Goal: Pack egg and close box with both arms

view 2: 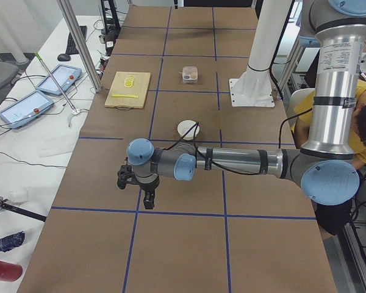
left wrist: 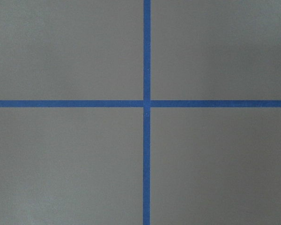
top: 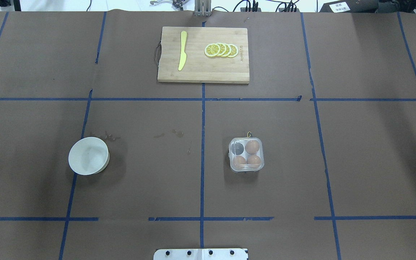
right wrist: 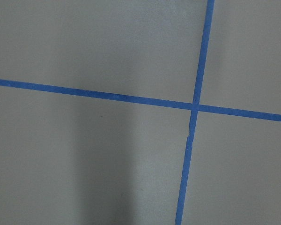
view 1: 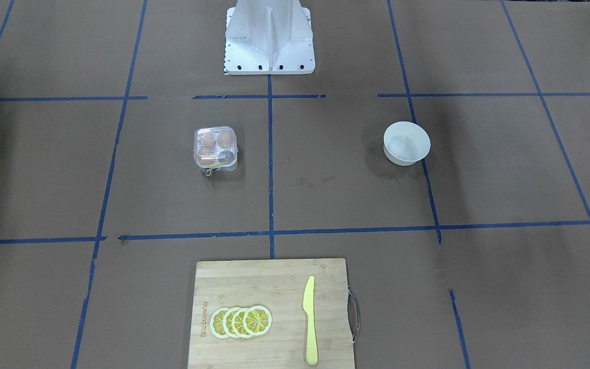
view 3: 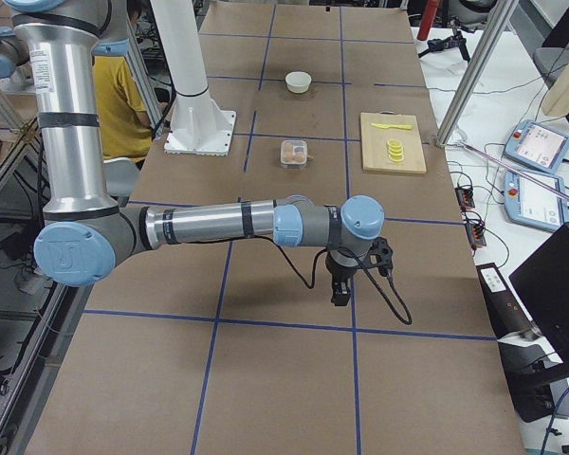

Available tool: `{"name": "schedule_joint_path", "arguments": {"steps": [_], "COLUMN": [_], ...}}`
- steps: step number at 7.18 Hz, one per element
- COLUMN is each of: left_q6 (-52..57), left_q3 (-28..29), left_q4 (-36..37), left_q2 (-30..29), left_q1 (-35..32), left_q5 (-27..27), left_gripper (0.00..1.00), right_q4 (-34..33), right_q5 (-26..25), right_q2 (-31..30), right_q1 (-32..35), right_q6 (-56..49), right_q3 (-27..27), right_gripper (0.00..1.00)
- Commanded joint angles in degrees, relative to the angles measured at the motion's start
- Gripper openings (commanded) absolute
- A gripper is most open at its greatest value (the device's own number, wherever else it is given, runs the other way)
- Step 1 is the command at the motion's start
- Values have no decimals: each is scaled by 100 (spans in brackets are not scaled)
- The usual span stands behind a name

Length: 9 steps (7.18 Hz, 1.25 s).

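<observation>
The left pincer (view 2: 149, 200) and right pincer (view 3: 339, 296), spread or pressed I cannot tell, hang far from the box (top: 246, 154); a misjudged reach could shove it or crack its 3 eggs (top: 253, 147).

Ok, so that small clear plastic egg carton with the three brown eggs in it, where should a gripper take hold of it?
Come straight down and pinch two opposite side walls of the small clear plastic egg carton. It sits flat, roughly square, apparently closed, with nothing against its sides, so a grip across its width probably holds best.
</observation>
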Motion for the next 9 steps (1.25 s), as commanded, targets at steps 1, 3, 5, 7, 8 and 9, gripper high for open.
{"name": "schedule_joint_path", "arguments": {"steps": [1, 3, 5, 7, 8, 9], "left_q6": [7, 7, 16, 16, 16, 16], "left_q3": [9, 44, 9, -9, -9, -9], "left_q4": [-51, -51, -34, -33, -33, -33], "left_q2": [-22, -23, -23, -23, -31, -31], "left_q1": [4, 13, 4, -48, -75, -84], "left_q5": [-39, -30, -30, -30, -39, -48], "left_gripper": [100, 100, 100, 100, 100, 100], "right_q4": [1, 1, 1, 10, 10, 10], "right_q5": [1, 1, 19, 28, 36, 45], "right_q2": [0, 0, 9, 9, 0, 0], "right_q1": [-10, -10, -10, -10, -10, -10], "right_q6": [9, 9, 9, 9, 9, 9], "right_q3": [12, 21, 21, 21, 21, 21], "right_gripper": [100, 100, 100, 100, 100, 100]}}
